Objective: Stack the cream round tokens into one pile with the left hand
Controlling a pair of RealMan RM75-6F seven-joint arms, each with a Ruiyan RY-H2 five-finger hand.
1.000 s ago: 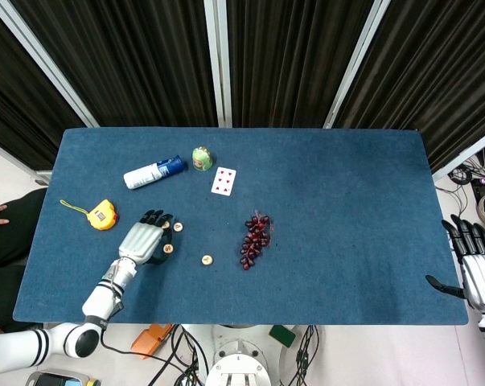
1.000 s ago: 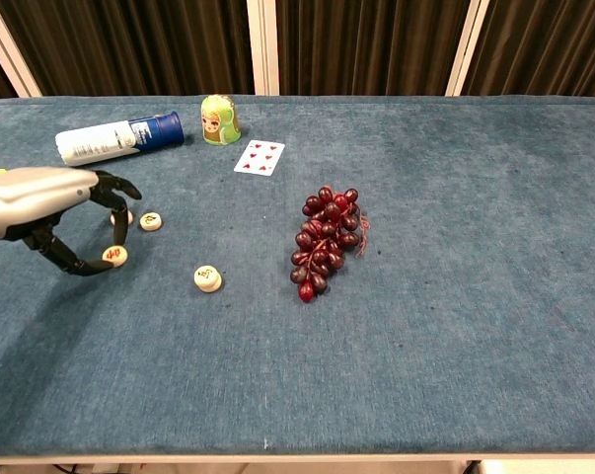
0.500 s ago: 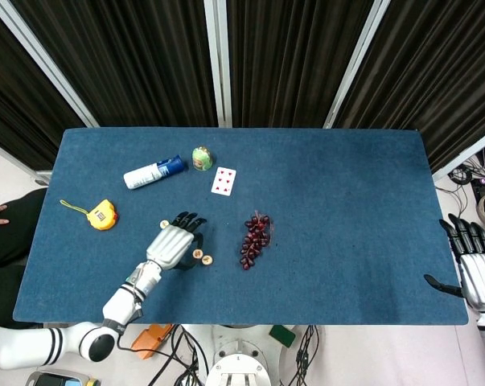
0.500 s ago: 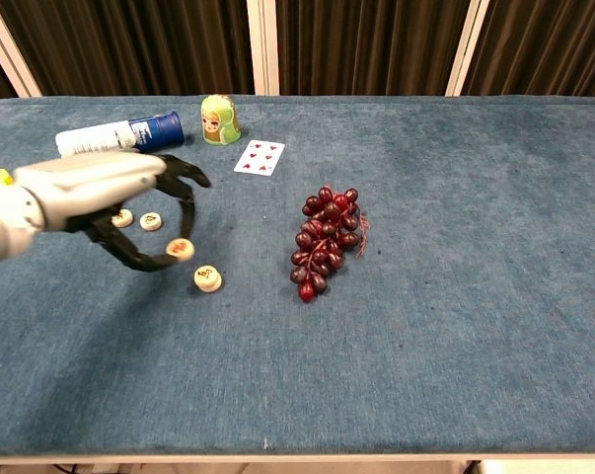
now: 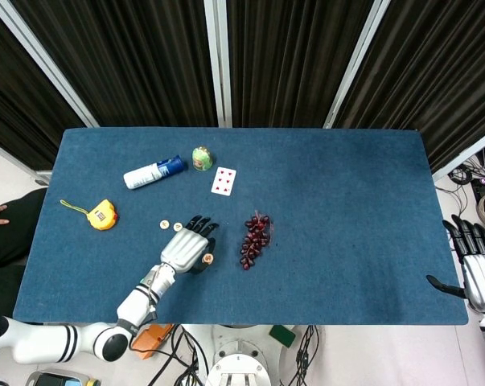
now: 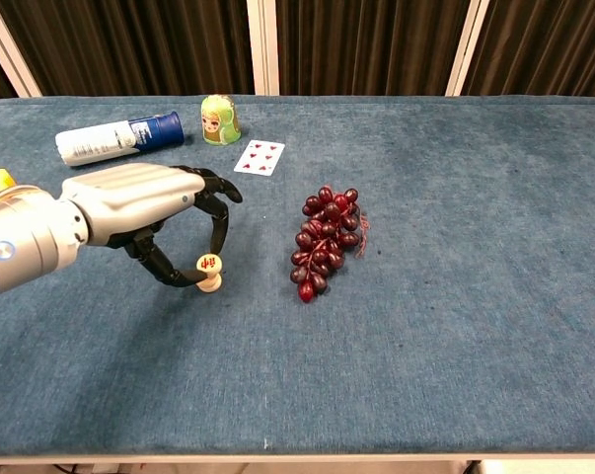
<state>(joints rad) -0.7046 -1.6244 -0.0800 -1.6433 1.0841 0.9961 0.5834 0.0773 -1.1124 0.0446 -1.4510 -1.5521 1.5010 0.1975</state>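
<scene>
The left hand [image 6: 144, 212] pinches a cream round token [image 6: 209, 264] between thumb and fingers [image 6: 221, 219], holding it directly on top of a second cream token [image 6: 210, 284] that lies on the surface [image 6: 455, 326]; the held disc is small, thick and smooth, with a red mark on its face, and sits slightly tilted. In the head view two more cream tokens [image 5: 170, 225] lie side by side up-left of the hand, apart from the pair. The surface is a blue, short-napped cloth over a rectangular top, its front edge running along the bottom of the chest view. Just right of the stacked tokens lies a bunch of dark red grapes [image 6: 325, 240], glossy and knobbly, near the fingers but not touching. Farther back are a playing card [image 6: 259, 157] lying flat, a small green nesting doll [image 6: 218, 119] standing upright, and a white spray can with a blue cap [image 6: 118, 137] on its side. A yellow tape measure [image 5: 101, 215] sits toward the left edge. The right half of the cloth is bare. The right hand [image 5: 477, 265] hangs beyond the right edge, fingers apart and holding nothing.
</scene>
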